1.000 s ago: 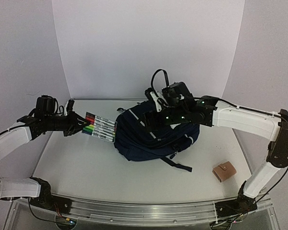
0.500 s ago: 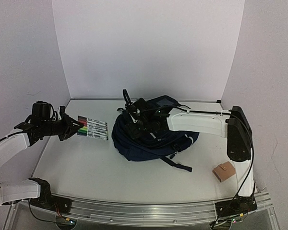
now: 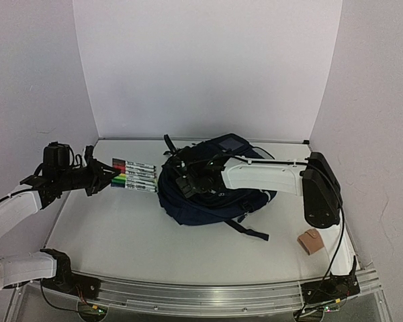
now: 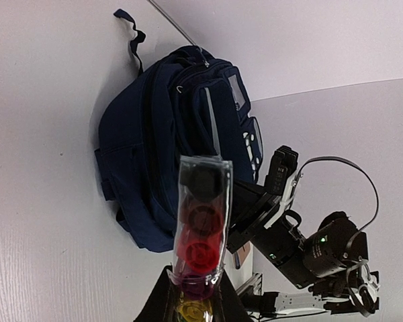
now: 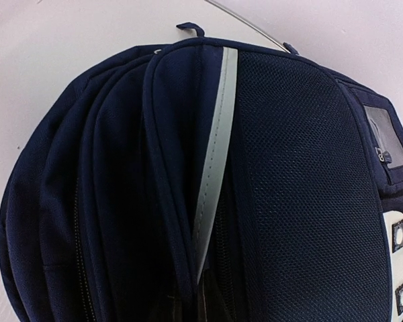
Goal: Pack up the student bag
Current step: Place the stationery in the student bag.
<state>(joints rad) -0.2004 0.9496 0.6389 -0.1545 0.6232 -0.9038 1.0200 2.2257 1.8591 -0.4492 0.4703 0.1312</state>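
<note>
The student bag point(image 3: 218, 201), dark navy with a white stripe, lies in the middle of the table. My right gripper point(image 3: 186, 182) reaches across it to its left side. In the right wrist view the striped flap edge point(image 5: 211, 168) of the student bag point(image 5: 302, 168) runs down into my right gripper point(image 5: 201, 302), which is shut on that fold; its fingers are mostly hidden by fabric. My left gripper point(image 3: 107, 176) is shut on a clear pack of coloured markers point(image 3: 136, 176), held level just left of the bag. In the left wrist view the pack point(image 4: 201, 215) sticks out of my left gripper point(image 4: 195, 298) toward the bag point(image 4: 154, 147).
A small tan wallet point(image 3: 312, 240) lies near the front right of the table. The right arm's long white link point(image 3: 262, 178) spans the bag's top. White walls point(image 3: 208, 67) close in the back and sides.
My right arm swung left and down onto the bag's left side, and its jaws went from wide open to shut. The left arm drew back slightly, then brought the marker pack toward the bag.
</note>
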